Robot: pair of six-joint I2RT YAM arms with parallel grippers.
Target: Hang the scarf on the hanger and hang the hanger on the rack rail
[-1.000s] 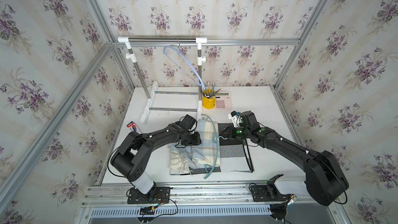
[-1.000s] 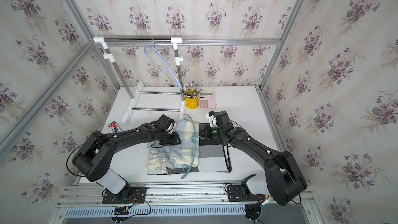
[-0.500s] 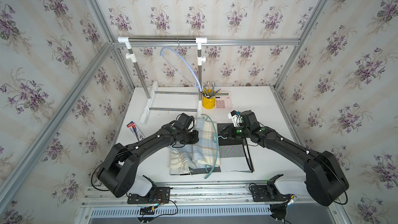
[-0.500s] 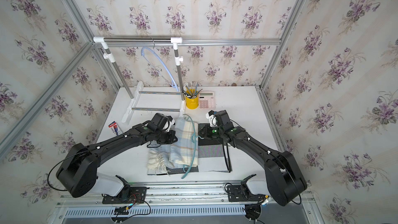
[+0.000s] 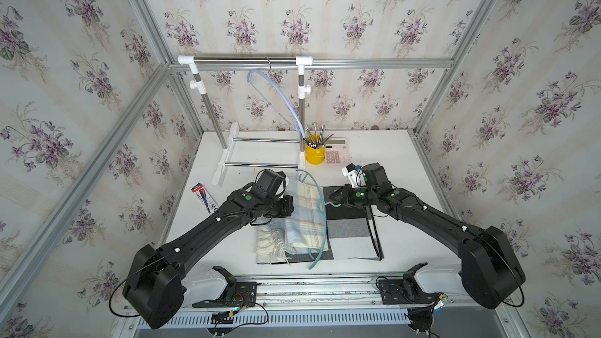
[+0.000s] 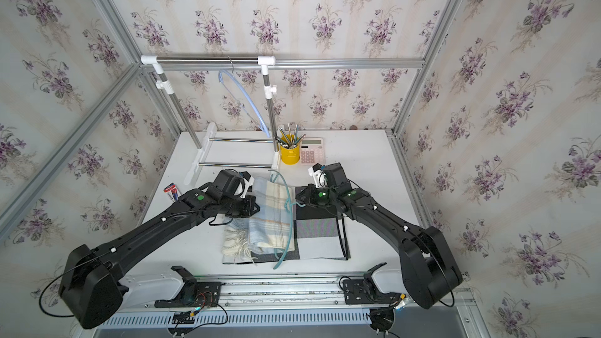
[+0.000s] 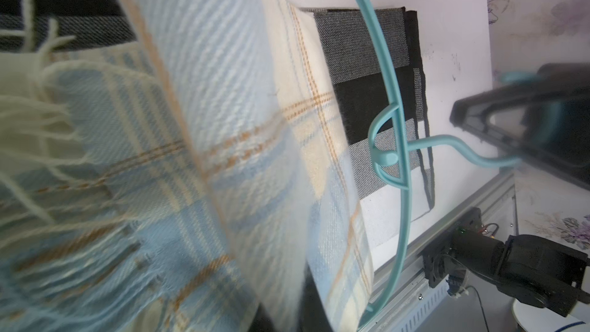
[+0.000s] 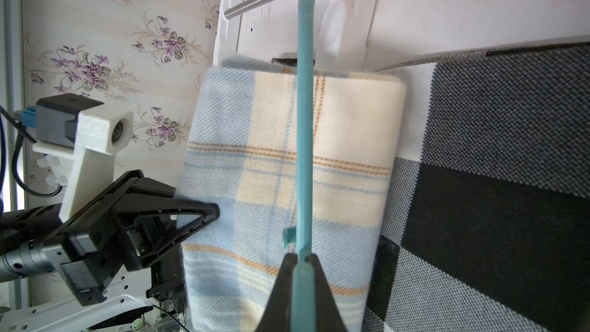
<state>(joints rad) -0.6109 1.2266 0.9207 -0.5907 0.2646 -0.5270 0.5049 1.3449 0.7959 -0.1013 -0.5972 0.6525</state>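
Scarf (image 8: 249,186) and hanger (image 8: 303,154) both gripped.
Left hand (image 8: 210,213) clenched on scarf edge; right hand (image 8: 301,263) clenched on hanger hook; hanger lies across scarf on counter (image 5: 390,151).

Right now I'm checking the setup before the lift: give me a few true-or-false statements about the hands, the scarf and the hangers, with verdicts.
1. The right hand is shut on the teal hanger's hook. True.
2. The scarf hangs from the rail. False: it lies low on the checked cloth on the table.
3. A pale blue hanger hangs on the rail. True.
4. The yellow cup is empty. False: it holds pencils.
5. The left hand is open above the calculator. False: it is shut at the scarf's edge.
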